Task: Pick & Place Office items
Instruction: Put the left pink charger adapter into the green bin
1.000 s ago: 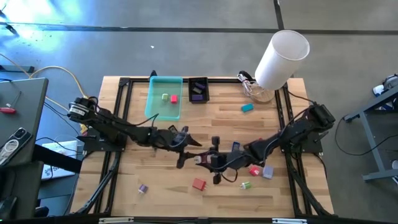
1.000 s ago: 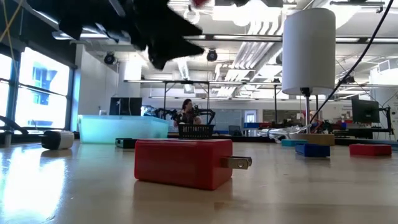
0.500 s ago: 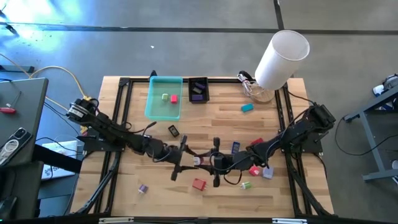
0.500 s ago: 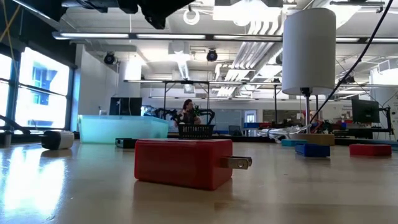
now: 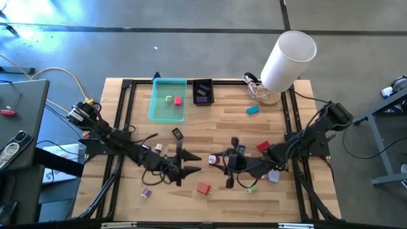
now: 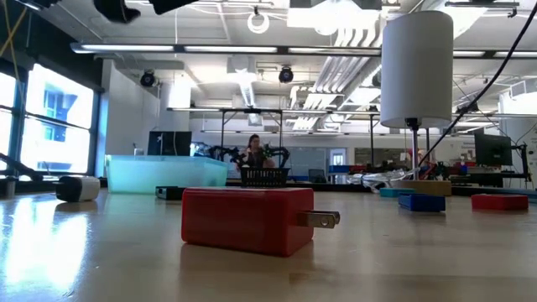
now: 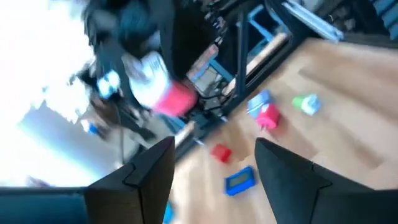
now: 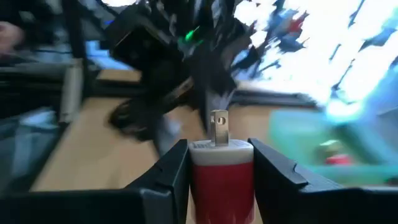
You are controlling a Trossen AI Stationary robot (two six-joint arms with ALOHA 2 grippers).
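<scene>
The right gripper [image 8: 221,180], just right of centre in the high view [image 5: 219,159], is clamped on a small red-and-white plug adapter [image 8: 221,163], its flat sides pinched between the two fingers and its metal prongs pointing out ahead. It looks like a hard, light plastic block with smooth, probably slippery faces, so the broad flat sides are the sound place to hold it, not the prongs. Facing it from the lower centre-left, the left gripper [image 5: 191,168] holds nothing, its fingers [image 7: 143,180] standing well apart. A second red adapter [image 5: 203,188] lies on the wooden table [image 5: 210,121] just below the two grippers, filling the middle of the low view [image 6: 247,220]. More office items lie at the lower right, and two already sit in the teal tray [image 5: 159,109] at upper left.
</scene>
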